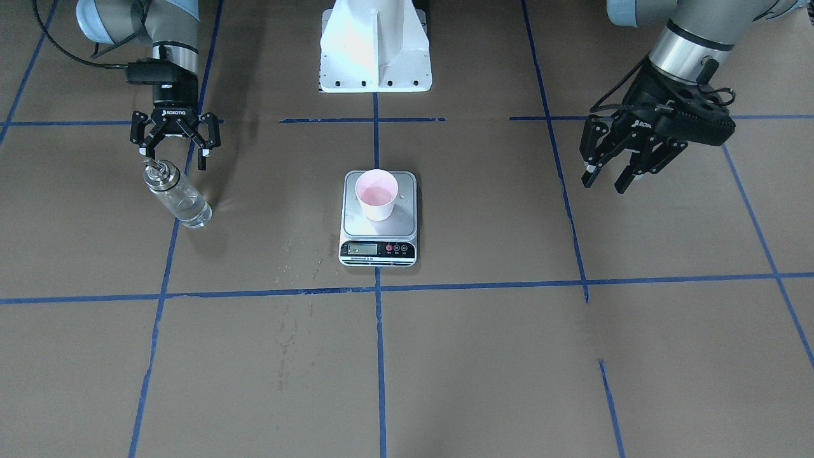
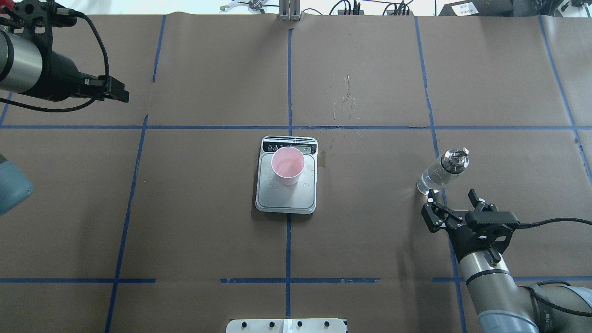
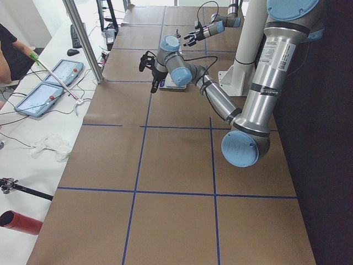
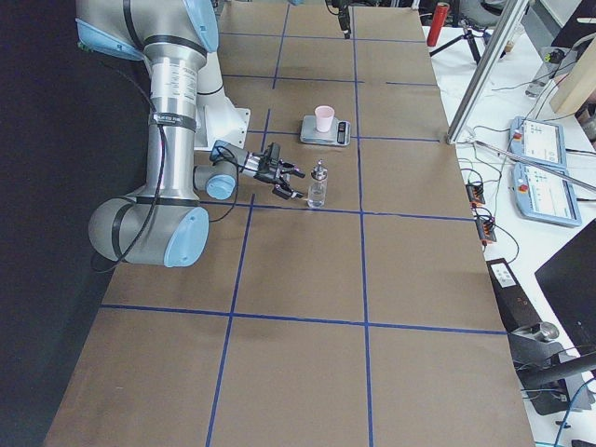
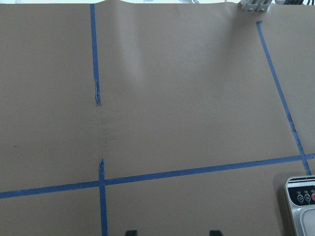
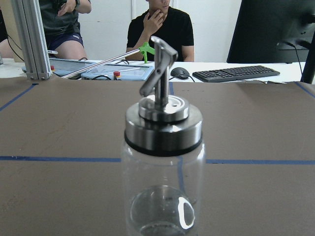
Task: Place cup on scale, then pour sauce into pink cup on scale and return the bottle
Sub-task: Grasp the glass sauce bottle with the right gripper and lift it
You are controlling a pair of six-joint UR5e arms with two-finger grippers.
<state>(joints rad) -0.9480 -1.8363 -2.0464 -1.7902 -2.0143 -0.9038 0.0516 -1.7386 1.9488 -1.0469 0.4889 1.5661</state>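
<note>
While the pink cup (image 1: 377, 194) stands upright on the upper half of the scale (image 2: 286, 200), at the centre of the overhead view, my right hand (image 2: 452, 198) hovers at the right of that frame, fingers spread wide and gripping nothing. The bottle (image 2: 441, 172) stands on the surface (image 2: 208, 231) just in front of its fingertips, spout up, with a little clear sauce (image 6: 160, 211) pooled at its bottom. My left hand (image 1: 605, 183) hangs in the upper right of the front-facing view, well apart from the scale, fingers parted and empty. Droplets (image 2: 276, 187) speckle the scale's platform beside the cup.
</note>
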